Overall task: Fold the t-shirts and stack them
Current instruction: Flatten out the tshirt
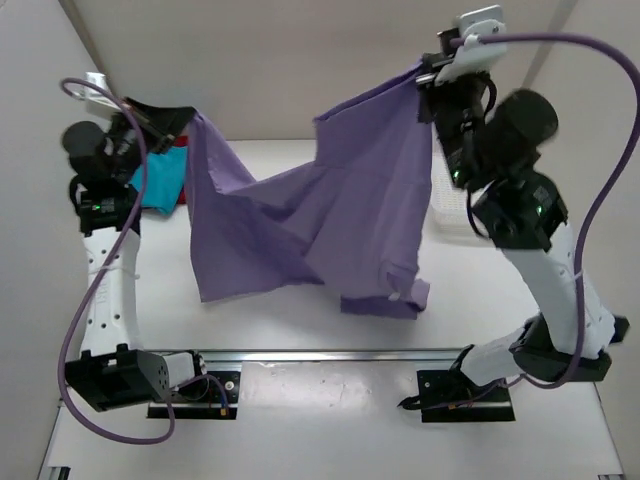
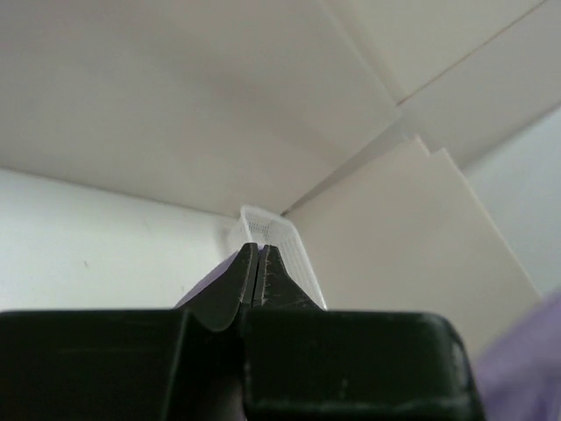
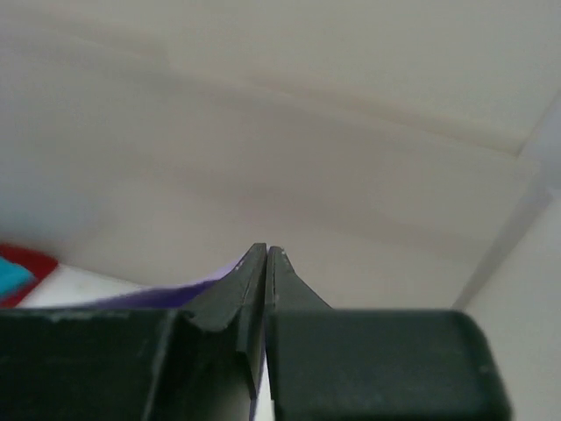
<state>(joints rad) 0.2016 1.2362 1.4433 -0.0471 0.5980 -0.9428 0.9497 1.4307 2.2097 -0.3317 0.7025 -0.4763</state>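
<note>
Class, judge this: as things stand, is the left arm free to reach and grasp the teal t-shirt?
Probably not yet. The teal t-shirt lies near the left gripper, but that gripper is shut on the lavender t-shirt, held up with the right gripper.

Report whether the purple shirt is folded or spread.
Spread: the purple shirt hangs open between the left hand and right hand.

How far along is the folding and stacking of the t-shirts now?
Apparently done: teal shirt lying on red shirt, far left. In hand: left gripper and right gripper hold the purple shirt spread above the table. Left: folding it and stacking it.
</note>
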